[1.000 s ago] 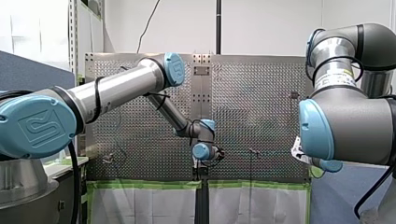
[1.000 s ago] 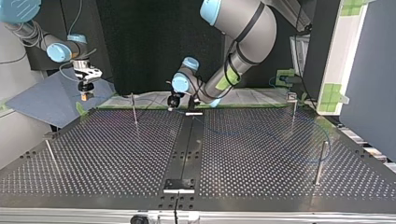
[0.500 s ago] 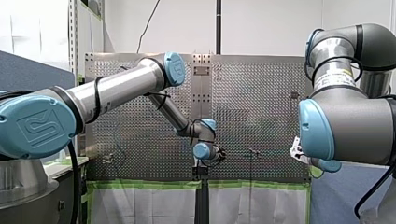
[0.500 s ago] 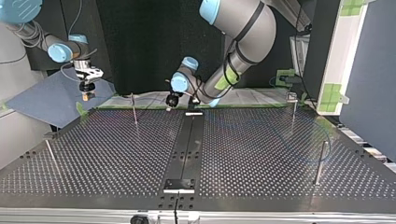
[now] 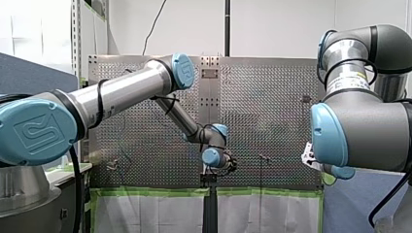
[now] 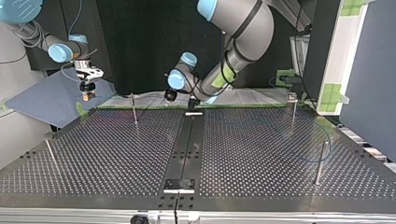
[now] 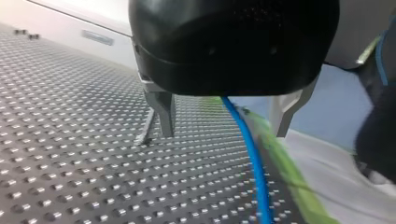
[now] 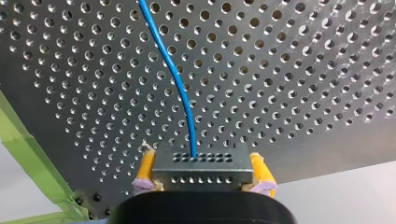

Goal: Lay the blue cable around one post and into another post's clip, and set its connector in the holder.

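Right gripper [image 8: 204, 171] clamped on connector [image 8: 201, 161]. Left gripper [image 7: 224, 133] spread, blue cable [image 7: 254, 163] loose between; risk of slack cable escaping sideways mid-route.

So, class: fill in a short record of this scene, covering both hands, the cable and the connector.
Left hand: open, cable passing between its fingers
Right hand: shut on the connector, yellow pads
Cable: blue, runs from the connector across the table
Connector: dark block, held in the air
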### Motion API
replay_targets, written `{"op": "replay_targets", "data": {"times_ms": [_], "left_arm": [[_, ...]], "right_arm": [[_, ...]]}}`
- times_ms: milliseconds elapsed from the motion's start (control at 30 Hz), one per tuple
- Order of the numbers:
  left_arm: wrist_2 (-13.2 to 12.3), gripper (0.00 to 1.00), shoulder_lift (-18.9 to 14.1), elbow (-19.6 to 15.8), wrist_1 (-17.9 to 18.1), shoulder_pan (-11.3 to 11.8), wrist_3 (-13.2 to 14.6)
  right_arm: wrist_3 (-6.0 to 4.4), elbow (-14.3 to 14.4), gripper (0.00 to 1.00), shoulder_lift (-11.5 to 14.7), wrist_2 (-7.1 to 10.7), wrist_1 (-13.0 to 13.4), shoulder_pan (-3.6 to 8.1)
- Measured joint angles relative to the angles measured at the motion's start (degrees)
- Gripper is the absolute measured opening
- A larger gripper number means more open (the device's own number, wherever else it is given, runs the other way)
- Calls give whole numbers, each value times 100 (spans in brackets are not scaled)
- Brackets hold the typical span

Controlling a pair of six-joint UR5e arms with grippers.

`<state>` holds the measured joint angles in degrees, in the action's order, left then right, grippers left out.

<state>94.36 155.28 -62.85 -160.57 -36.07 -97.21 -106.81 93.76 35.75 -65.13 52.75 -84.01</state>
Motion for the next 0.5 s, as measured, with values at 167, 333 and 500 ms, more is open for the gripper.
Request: {"op": "replay_targets", "data": {"times_ms": [167,333,500], "left_arm": [[-73,99,-166,-202,-188,19,261],[-270,99,-380,-422,-75,31,484],[-498,99,-651,-691,-5,-39,592]], "right_arm": [[0,-1,0,-1,0,0,-1],[0,-2,0,-1,0,0,-8],[1,-2,0,-1,0,-1,-24]]}}
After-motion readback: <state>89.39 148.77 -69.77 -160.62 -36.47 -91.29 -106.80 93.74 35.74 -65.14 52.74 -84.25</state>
